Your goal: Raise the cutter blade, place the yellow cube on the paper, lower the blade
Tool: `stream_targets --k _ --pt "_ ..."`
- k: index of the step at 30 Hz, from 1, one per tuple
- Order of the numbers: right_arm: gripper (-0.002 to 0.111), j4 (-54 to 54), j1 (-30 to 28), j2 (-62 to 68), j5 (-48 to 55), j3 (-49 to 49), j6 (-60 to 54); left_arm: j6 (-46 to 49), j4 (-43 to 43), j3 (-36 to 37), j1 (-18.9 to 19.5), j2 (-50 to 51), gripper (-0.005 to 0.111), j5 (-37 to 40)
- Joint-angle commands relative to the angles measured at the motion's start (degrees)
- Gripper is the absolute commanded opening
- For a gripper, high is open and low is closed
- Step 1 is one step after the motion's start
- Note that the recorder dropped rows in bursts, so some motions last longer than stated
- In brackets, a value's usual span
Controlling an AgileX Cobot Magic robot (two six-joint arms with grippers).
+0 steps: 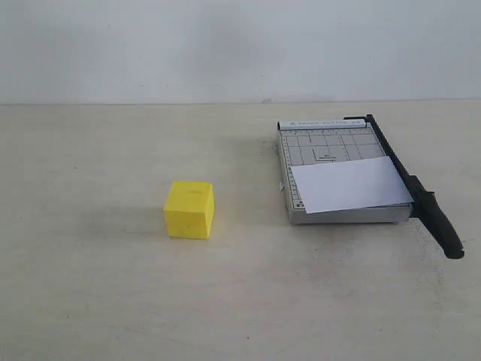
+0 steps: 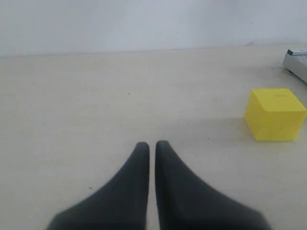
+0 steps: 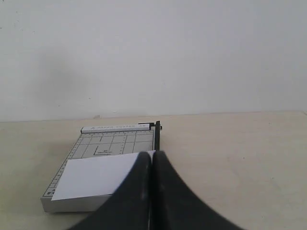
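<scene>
The yellow cube sits on the table left of the grey trimmer base. The white paper lies on the near half of the base. Along the base's right edge the cutter blade lies flat, and its thick black handle juts past the front corner. No gripper shows in the exterior view. In the left wrist view my left gripper is shut and empty, with the cube off to one side. My right gripper is shut and empty, in front of the paper and blade.
A pale wall runs behind the table's far edge. The beige tabletop spreads around the cube and the trimmer. A corner of the trimmer shows at the edge of the left wrist view.
</scene>
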Motion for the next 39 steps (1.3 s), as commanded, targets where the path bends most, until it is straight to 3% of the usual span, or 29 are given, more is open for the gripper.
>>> stream_targets --k 1,6,10,15,20,28,39 --pt "0.000 -0.38 0.02 -0.34 -0.70 -0.03 -0.38 -0.46 0.24 0.14 0.21 -0.18 0.004 -0.93" --pt "0.000 -0.38 0.02 -0.34 -3.27 -0.03 -0.13 -0.46 0.24 0.14 0.21 -0.18 0.004 -0.93" --pt "0.000 6.33 0.02 -0.34 -8.26 -0.03 8.78 -0.46 0.24 0.14 0.21 -0.18 0.004 -0.93" --pt "0.000 9.04 0.02 -0.34 -16.63 -0.03 11.69 -0.46 0.24 0.14 0.21 -0.18 0.004 -0.93" --pt "0.005 8.67 0.02 -0.34 -3.04 -0.27 11.34 -0.46 0.24 0.14 0.21 -0.18 0.004 -0.93" --pt "0.063 8.74 0.02 9.63 12.91 -10.45 13.44 -0.46 0.24 0.14 0.21 -0.18 0.004 -0.93" --pt "0.063 0.09 0.02 44.68 35.50 -36.16 5.43 -0.46 0.24 0.14 0.21 -0.18 0.004 -0.93"
